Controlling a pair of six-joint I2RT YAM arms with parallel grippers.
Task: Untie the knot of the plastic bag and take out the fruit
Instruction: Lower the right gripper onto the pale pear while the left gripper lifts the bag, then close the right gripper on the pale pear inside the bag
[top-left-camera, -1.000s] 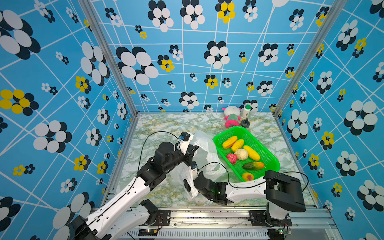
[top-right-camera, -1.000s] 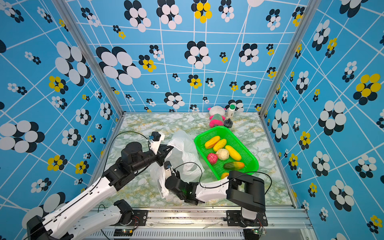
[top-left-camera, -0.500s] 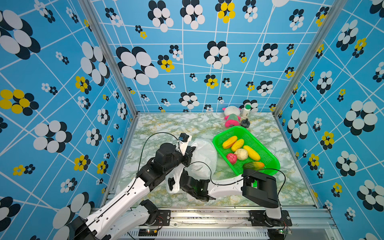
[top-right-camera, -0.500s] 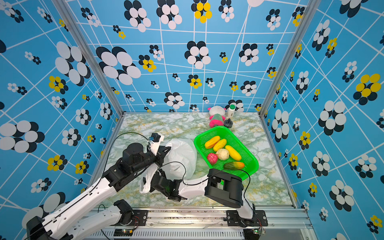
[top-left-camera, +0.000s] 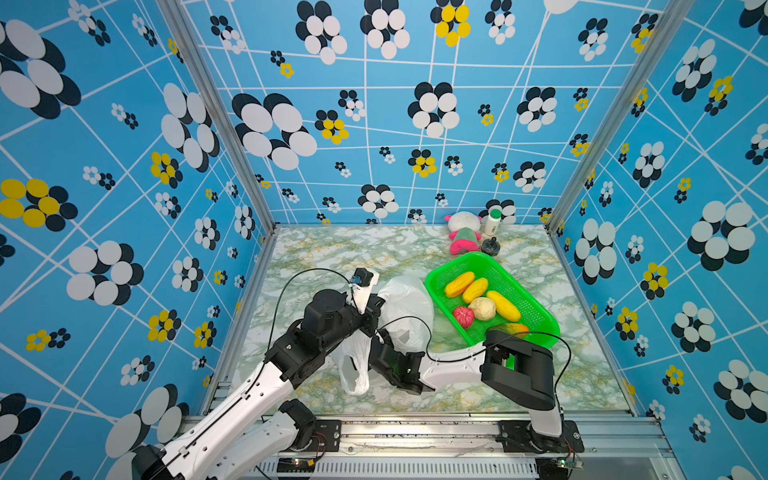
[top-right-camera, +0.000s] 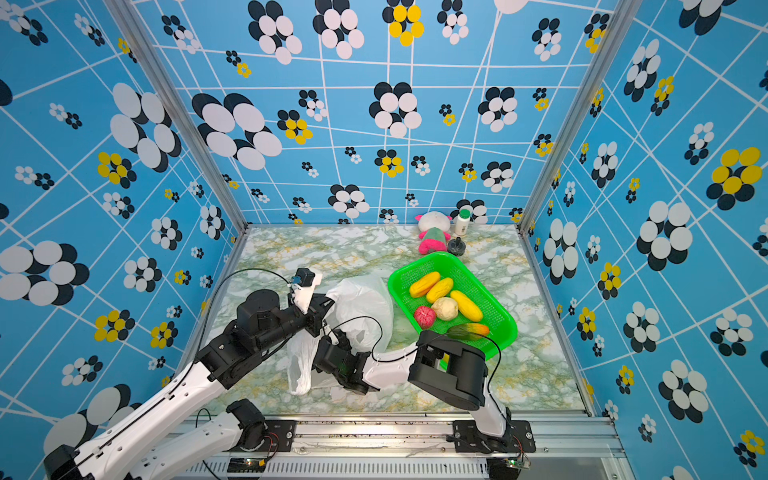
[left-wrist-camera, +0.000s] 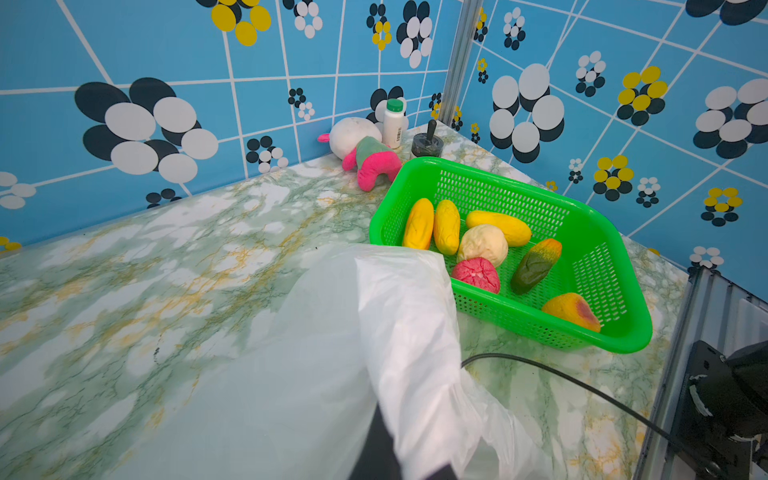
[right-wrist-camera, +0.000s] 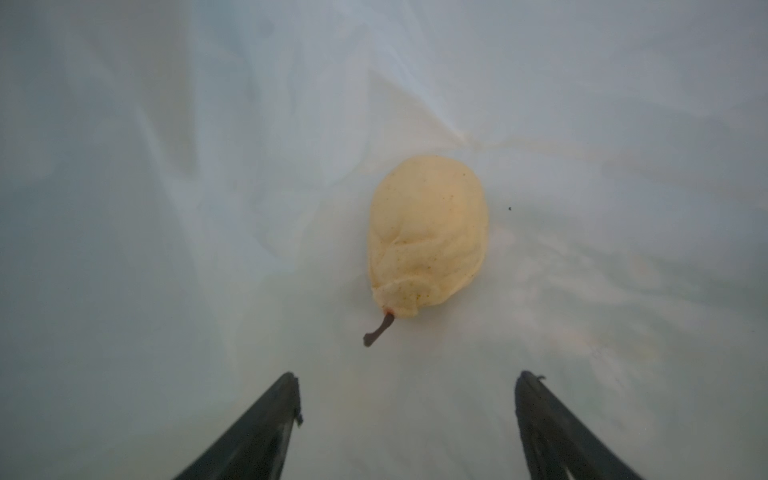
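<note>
The white plastic bag (top-left-camera: 405, 305) (top-right-camera: 365, 301) lies left of the green basket, its mouth turned toward the front. My left gripper (top-left-camera: 375, 314) is shut on the bag's upper edge and holds it up; film (left-wrist-camera: 395, 332) covers its jaws in the left wrist view. My right gripper (top-left-camera: 384, 337) (right-wrist-camera: 408, 376) reaches into the mouth, open and empty. Just ahead of its fingertips a beige pear-like fruit (right-wrist-camera: 428, 237) lies on the bag's inside, stem toward me. More fruit (top-left-camera: 482, 308) lies in the basket. One handle loop (top-left-camera: 353, 370) hangs down. The knot is out of view.
The green basket (top-left-camera: 453, 265) (left-wrist-camera: 519, 324) stands at the right, touching the bag. A pink-and-white plush toy (top-left-camera: 463, 237), a white bottle (top-left-camera: 494, 220) and a small black item (top-left-camera: 490, 246) sit by the back wall. A black cable (top-left-camera: 411, 320) arcs over the bag.
My right gripper has spread its jaws wider and pushed into the bag's mouth, while its elbow swung left. The left gripper kept its hold on the bag.
</note>
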